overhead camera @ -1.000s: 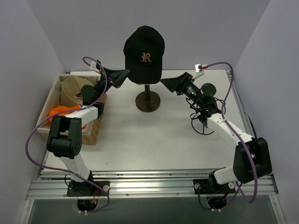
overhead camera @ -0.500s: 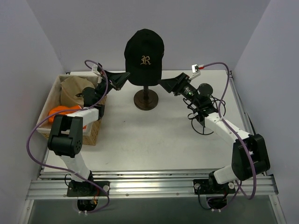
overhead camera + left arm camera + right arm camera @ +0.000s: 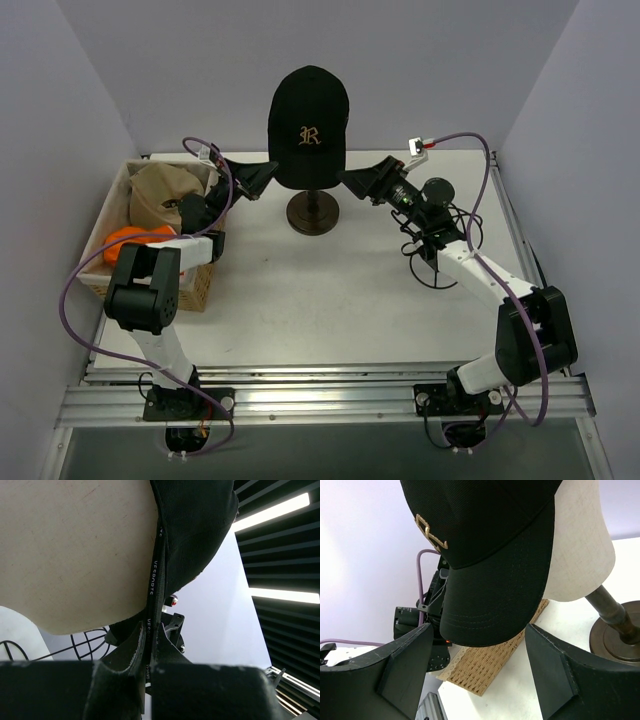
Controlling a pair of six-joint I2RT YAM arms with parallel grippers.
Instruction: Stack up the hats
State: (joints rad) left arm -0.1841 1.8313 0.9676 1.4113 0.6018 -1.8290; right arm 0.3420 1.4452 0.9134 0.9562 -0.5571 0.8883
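Near left sit a tan fabric cap (image 3: 160,190) and a bright orange soft hat (image 3: 135,240). Beyond, the left pincer (image 3: 148,650) is clenched on the hem (image 3: 152,580) of the black gold-lettered fabric cap (image 3: 308,125) atop a cream head form (image 3: 580,555); right pincer (image 3: 347,177) released beside its brim (image 3: 490,600). Probably light, floppy: hold the stiffer brim

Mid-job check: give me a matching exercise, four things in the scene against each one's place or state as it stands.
Things:
1. black fabric cap with gold letter
2. tan fabric cap
3. left tool
4. right tool

Places or states:
A. open, facing the cap's brim
B. on the cream egg-shaped head form
C. shut on the black cap's edge
D. in the woven basket

Pairs: 1-B; 2-D; 3-C; 4-A
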